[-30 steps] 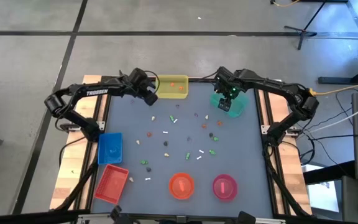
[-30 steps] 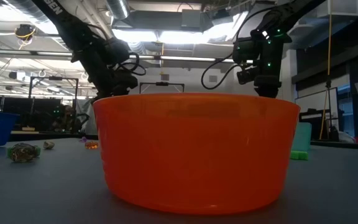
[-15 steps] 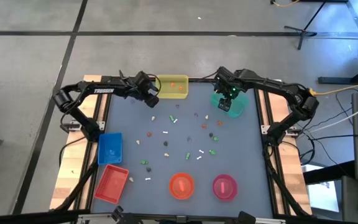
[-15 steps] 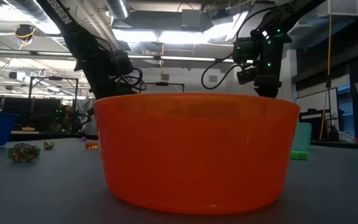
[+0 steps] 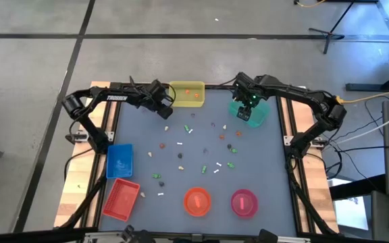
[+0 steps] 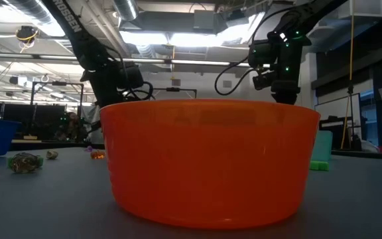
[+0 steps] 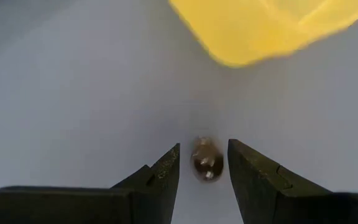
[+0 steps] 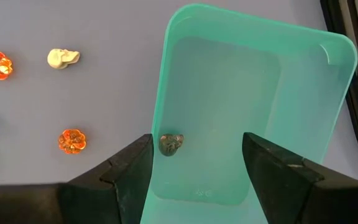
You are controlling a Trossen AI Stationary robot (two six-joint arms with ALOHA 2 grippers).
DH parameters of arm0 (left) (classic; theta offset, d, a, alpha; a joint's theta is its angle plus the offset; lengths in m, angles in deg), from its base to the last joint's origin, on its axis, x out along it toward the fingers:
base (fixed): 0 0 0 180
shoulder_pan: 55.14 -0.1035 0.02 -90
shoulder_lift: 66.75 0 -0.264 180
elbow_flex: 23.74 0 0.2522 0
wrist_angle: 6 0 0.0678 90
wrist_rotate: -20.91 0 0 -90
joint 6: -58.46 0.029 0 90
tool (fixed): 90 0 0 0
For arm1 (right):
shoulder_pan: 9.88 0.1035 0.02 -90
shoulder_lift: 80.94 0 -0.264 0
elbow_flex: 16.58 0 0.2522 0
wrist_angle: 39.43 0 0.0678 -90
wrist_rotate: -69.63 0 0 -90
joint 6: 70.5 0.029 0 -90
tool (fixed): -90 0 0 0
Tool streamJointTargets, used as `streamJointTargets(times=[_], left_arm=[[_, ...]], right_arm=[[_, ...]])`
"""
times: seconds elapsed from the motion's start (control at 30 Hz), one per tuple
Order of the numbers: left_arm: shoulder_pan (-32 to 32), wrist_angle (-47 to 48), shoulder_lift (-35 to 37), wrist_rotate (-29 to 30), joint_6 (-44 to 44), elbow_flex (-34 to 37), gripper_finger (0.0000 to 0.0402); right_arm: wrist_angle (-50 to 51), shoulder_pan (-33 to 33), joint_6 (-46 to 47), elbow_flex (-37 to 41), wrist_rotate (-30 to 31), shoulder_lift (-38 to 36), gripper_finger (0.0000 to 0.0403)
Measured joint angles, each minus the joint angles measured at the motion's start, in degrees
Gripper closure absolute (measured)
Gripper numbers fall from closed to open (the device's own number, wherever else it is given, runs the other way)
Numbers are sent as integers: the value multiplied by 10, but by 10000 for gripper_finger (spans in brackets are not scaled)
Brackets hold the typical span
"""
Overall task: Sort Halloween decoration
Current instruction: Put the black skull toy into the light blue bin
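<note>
Tiny Halloween trinkets lie scattered over the middle of the grey table. My left gripper is open beside the yellow tray. Its fingers stand on either side of a small dark-and-beige trinket that lies on the table, and they are not touching it. My right gripper hangs open over the teal tray. A dark grey trinket rests on that tray's floor. Two orange pumpkins and a white skull lie on the table beside the teal tray.
The yellow tray holds orange trinkets. A blue tray and a red tray sit at the table's left. An orange bowl and a pink bowl stand along the near edge. The orange bowl fills the low view.
My left gripper has moved a little toward the table's near edge and come down beside the yellow tray, with the arm stretching out behind it.
</note>
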State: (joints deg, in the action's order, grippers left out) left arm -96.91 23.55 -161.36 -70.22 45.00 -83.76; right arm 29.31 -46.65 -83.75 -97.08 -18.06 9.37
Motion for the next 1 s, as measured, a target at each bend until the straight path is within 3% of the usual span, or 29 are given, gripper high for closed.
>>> streamJointTargets(times=[0.6, 1.0], left_arm=[[3, 3, 0, 6, 0, 0, 284], [3, 3, 0, 6, 0, 0, 342]], right_arm=[[0, 0, 0, 0, 0, 0, 157], [0, 0, 0, 0, 0, 0, 157]])
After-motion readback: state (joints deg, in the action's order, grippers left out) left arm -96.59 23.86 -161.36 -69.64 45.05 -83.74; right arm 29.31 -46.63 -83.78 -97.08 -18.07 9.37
